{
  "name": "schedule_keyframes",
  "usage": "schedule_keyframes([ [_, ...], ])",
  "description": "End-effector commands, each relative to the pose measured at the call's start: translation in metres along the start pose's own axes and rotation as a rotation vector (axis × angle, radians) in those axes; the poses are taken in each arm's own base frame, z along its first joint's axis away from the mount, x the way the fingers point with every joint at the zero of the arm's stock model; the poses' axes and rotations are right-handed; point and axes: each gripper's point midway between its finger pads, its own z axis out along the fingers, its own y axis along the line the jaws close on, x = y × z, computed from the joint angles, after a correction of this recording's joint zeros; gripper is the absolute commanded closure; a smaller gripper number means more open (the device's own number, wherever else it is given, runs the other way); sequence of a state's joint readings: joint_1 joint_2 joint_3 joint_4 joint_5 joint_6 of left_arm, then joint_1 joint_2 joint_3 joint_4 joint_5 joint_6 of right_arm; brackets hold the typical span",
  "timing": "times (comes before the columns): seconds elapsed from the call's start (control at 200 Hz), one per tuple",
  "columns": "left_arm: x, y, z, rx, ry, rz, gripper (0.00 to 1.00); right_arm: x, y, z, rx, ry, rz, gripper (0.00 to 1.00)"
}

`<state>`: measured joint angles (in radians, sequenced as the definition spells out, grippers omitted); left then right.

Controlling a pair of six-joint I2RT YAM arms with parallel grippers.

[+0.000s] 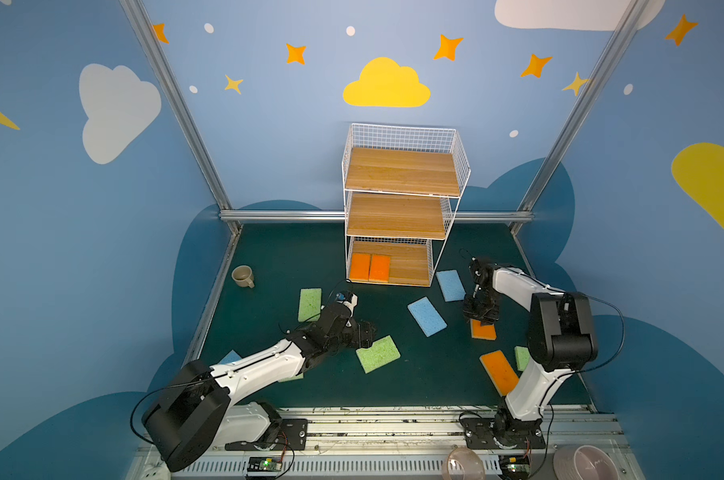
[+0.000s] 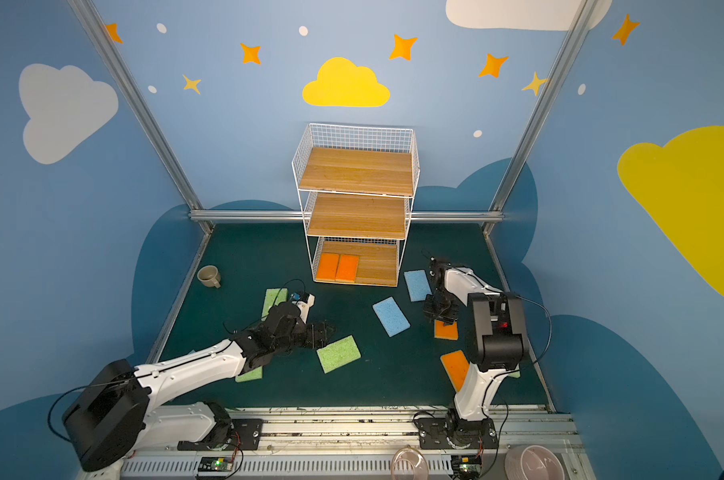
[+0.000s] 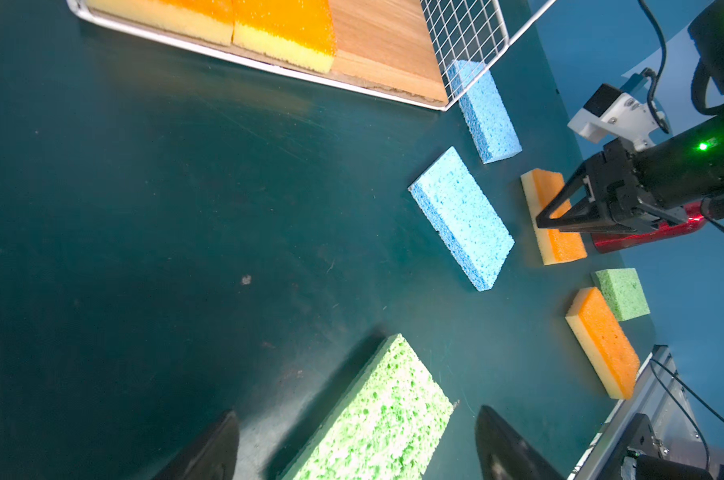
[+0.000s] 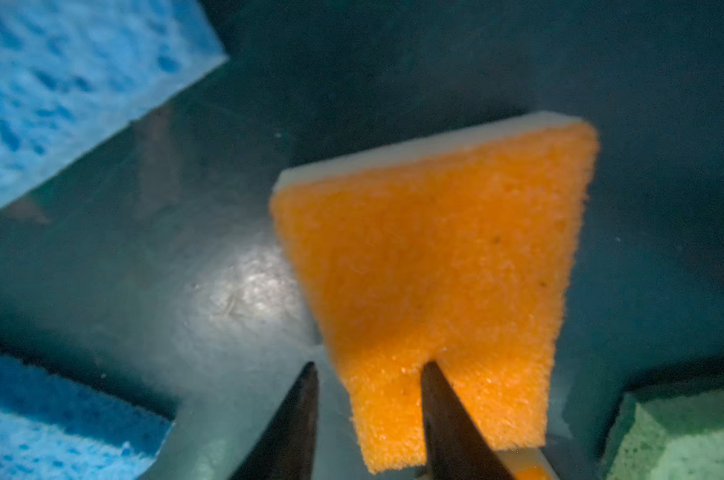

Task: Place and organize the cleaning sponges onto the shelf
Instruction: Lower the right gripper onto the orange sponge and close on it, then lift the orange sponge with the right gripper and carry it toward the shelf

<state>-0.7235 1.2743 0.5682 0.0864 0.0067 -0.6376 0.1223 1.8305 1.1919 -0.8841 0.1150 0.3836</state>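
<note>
**Left end effector (image 3: 357, 411) wide at a green sponge (image 3: 372, 415); right end effector (image 4: 368, 365) narrow at an orange sponge (image 4: 435, 257)**

Your left end effector stands wide open, low and centre in both top views. In the left wrist view the green sponge lies flat on the bench (image 1: 277, 266) between its two fingers, and no contact shows.

Your right end effector points down at centre right with its jaws narrow. One finger lies over the orange sponge's top and the other sits just off its edge. You cannot tell whether it grips.

The shelf (image 1: 401, 170) stands at the centre back. Two orange sponges (image 1: 369, 267) lie side by side, touching, on the left of its bottom board. The upper two boards are bare.

On the bench:
- Two blue sponges (image 1: 450, 285) (image 1: 427, 316) lie right of the shelf's foot.
- A second green sponge (image 1: 310, 304) lies left of the left arm.
- Another orange sponge (image 1: 499, 371) and a green one (image 1: 521, 358) lie at lower right, partly behind the right arm.
</note>
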Motion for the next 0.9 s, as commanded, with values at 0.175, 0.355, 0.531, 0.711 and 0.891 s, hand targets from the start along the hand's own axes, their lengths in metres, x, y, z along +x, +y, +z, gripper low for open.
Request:
schedule_keyframes([
  [0.175, -0.009, -0.006, -0.006, 0.019, -0.022, -0.014, 0.12, 0.006, 0.019, -0.018, -0.059, -0.053, -0.036, 1.00],
  [0.355, -0.010, -0.003, -0.015, 0.016, -0.033, -0.027, 0.12, 0.029, 0.053, -0.071, -0.200, -0.156, -0.103, 1.00],
  [0.531, -0.014, 0.005, -0.028, 0.006, -0.056, -0.052, 0.11, 0.064, 0.116, -0.102, -0.345, -0.216, -0.202, 1.00],
  [0.711, -0.020, 0.013, -0.039, 0.025, -0.065, -0.096, 0.11, 0.079, 0.190, -0.091, -0.435, -0.177, -0.257, 0.98],
  [0.891, -0.022, 0.019, -0.046, 0.013, -0.073, -0.100, 0.11, 0.089, 0.234, -0.082, -0.455, -0.138, -0.316, 0.56],
])
